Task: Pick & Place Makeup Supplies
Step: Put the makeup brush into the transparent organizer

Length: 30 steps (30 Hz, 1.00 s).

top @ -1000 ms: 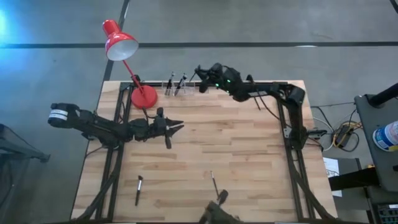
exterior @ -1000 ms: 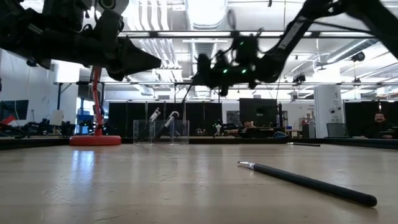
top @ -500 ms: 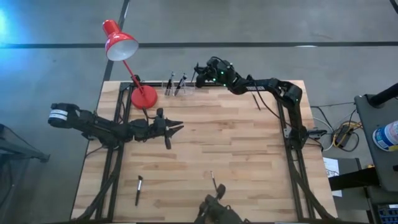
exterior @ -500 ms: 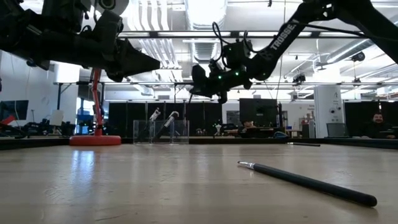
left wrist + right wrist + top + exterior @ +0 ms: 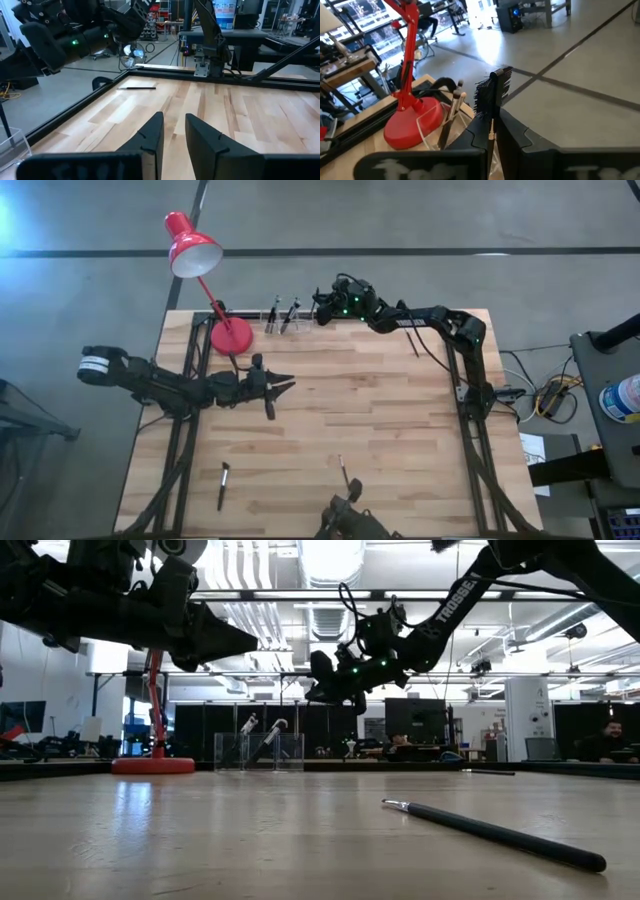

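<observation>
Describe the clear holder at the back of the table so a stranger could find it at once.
Start at the red desk lamp, whose round base sits at the table's far edge. Just beside that base stands the clear holder. It is the only see-through thing there, with two brushes leaning inside.

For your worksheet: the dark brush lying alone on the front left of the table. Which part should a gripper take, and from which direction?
Take the brush at mid-handle, coming straight down from above. It lies flat on the bare table, running roughly front to back, so the fingers should close across its thin handle from either side. The left gripper hangs nearest, probably best placed.
</observation>
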Motion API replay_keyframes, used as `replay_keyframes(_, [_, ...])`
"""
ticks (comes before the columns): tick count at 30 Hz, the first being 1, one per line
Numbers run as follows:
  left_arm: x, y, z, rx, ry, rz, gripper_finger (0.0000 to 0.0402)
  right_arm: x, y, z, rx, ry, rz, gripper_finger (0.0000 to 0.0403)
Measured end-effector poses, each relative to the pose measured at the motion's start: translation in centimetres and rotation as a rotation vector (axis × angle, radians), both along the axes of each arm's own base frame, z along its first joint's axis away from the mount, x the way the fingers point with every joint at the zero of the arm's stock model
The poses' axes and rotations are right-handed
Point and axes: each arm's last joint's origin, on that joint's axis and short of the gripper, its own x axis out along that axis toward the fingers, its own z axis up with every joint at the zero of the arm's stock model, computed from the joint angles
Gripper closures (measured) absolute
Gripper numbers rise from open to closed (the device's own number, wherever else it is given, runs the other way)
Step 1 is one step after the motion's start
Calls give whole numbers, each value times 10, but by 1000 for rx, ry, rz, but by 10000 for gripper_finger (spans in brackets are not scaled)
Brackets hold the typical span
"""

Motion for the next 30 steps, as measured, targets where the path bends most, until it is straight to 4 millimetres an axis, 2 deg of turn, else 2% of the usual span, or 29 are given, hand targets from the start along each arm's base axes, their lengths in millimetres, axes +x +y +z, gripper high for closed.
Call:
replay_keyframes(4, [0, 0, 0, -5, -2, 0, 329, 0, 0, -1, 8, 8, 0, 383])
replay_keyframes(11, [0, 0, 0, -2, -3, 0, 329, 0, 0, -1, 9, 7, 1, 334])
replay_keyframes(17, [0, 0, 1, -2, -9, 0, 329, 0, 0, -1, 2, 18, 3, 313])
replay_keyframes(23, [0, 0, 1, -4, -10, 0, 329, -2, 2, -3, 5, 88, 13, 316])
replay_keyframes(30, [0, 0, 1, -4, -10, 2, 329, -7, 5, 12, -8, 129, 21, 341])
